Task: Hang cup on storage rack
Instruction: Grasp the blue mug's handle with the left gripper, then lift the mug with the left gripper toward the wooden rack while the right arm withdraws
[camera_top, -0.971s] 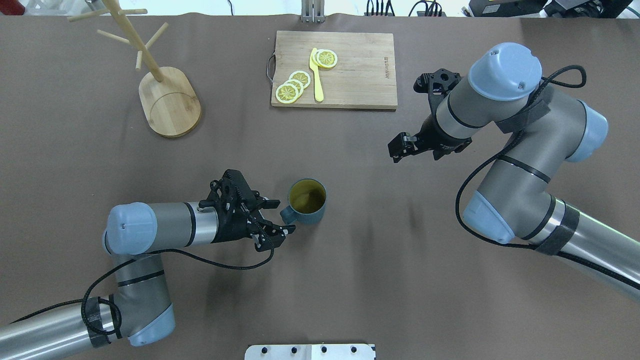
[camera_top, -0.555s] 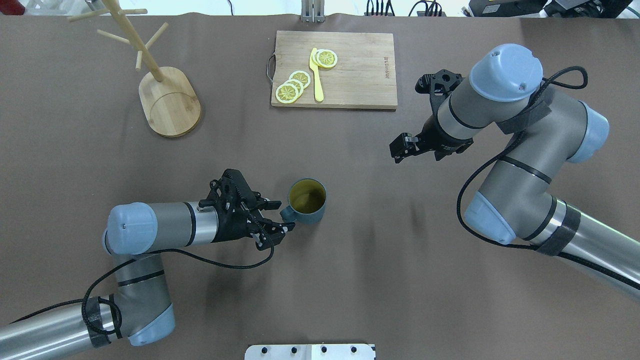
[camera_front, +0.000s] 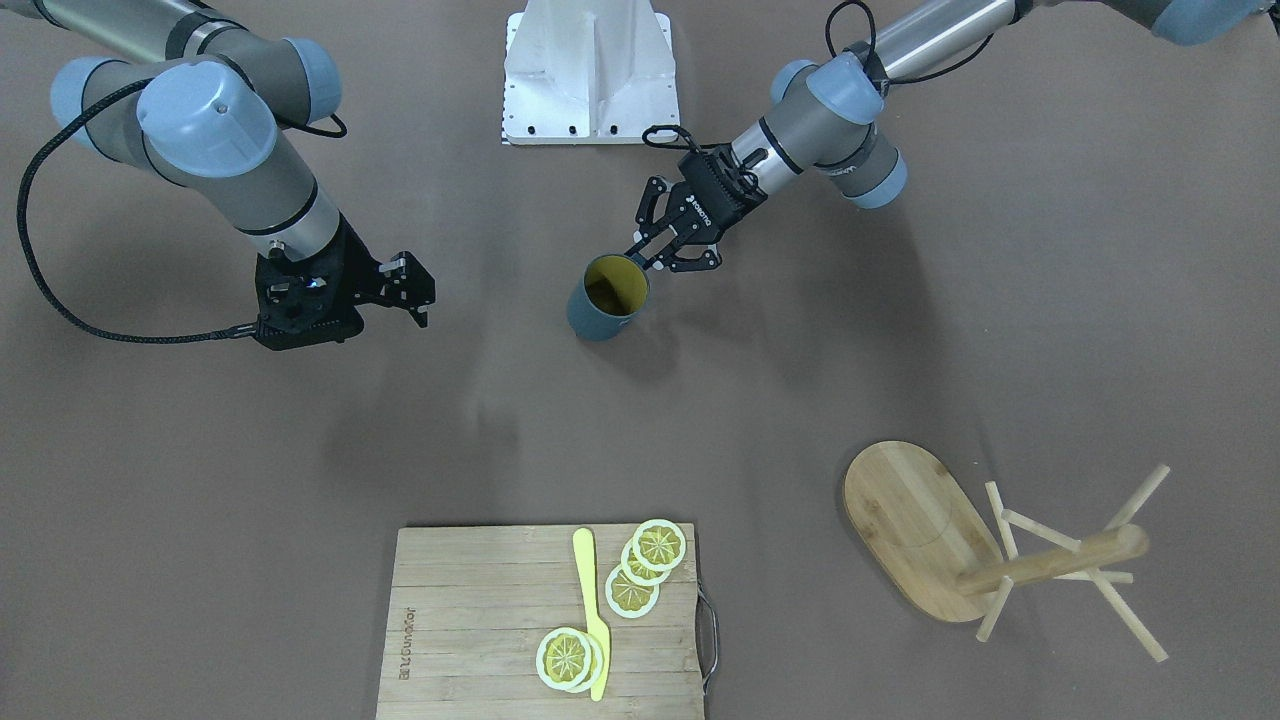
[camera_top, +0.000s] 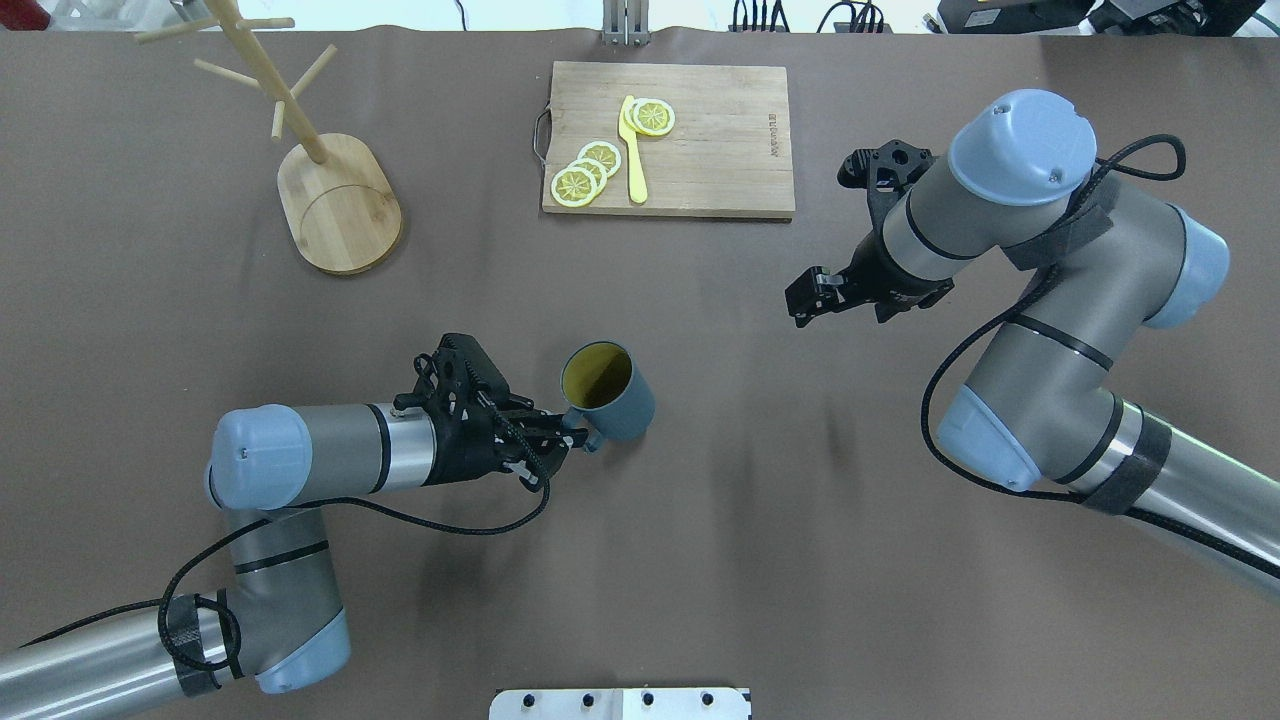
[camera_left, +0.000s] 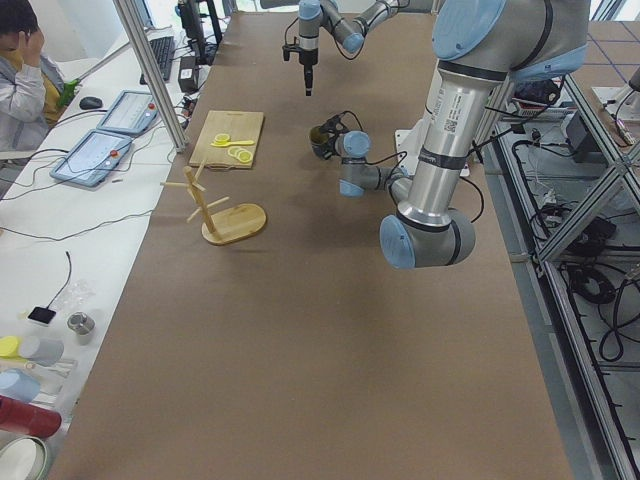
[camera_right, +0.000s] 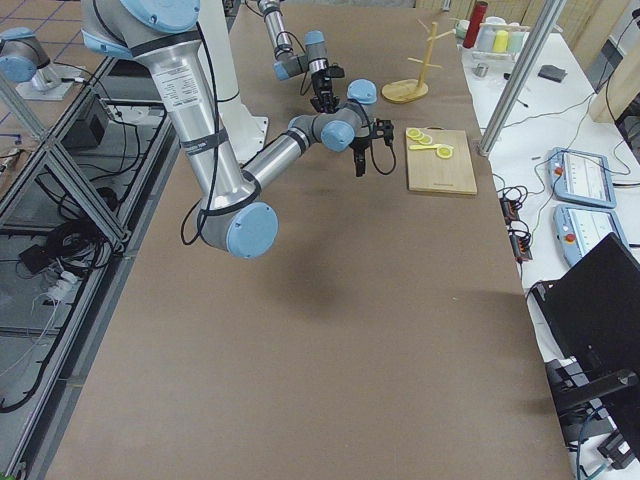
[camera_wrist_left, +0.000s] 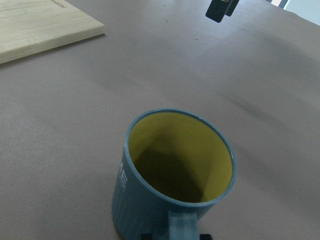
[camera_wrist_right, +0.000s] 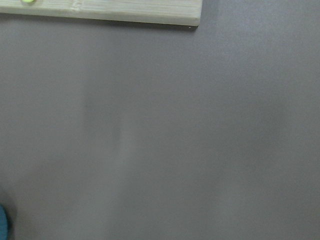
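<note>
Cup (camera_top: 622, 412) in the grip, folks! The left gripper (camera_top: 572, 438) comes in low from the robot's left side, its two fingers pinched together on the loop handle. In the left wrist view we look straight down into the yellow-olive inside of the cup (camera_wrist_left: 175, 165), with the handle at the bottom edge of the picture and white letters on the teal wall. The cup sits tipped, its mouth leaning over toward the gripper that holds it. Whether its bottom edge touches the brown table (camera_top: 700, 560) we can't make out.

From across the table we get the same story: the left gripper (camera_front: 648, 258) is clamped right at the rim side of the cup (camera_front: 598, 310), near the middle of the table and close to the robot's base.

Over on the other side, the right gripper (camera_top: 800, 300) hangs above bare table with nothing in it and its fingers apart. It is well away from the cup.

And the storage rack (camera_top: 340, 205)? It stands at the far left corner of the table, oval base flat, the post upright with its thin pegs angling out, and no cup on it. It is well apart from the cup and both grippers.

Between the two arms, at the far edge, lies the cutting board (camera_top: 710, 150) with lemon slices (camera_top: 585, 172) and a yellow knife (camera_top: 633, 160) on it.
</note>
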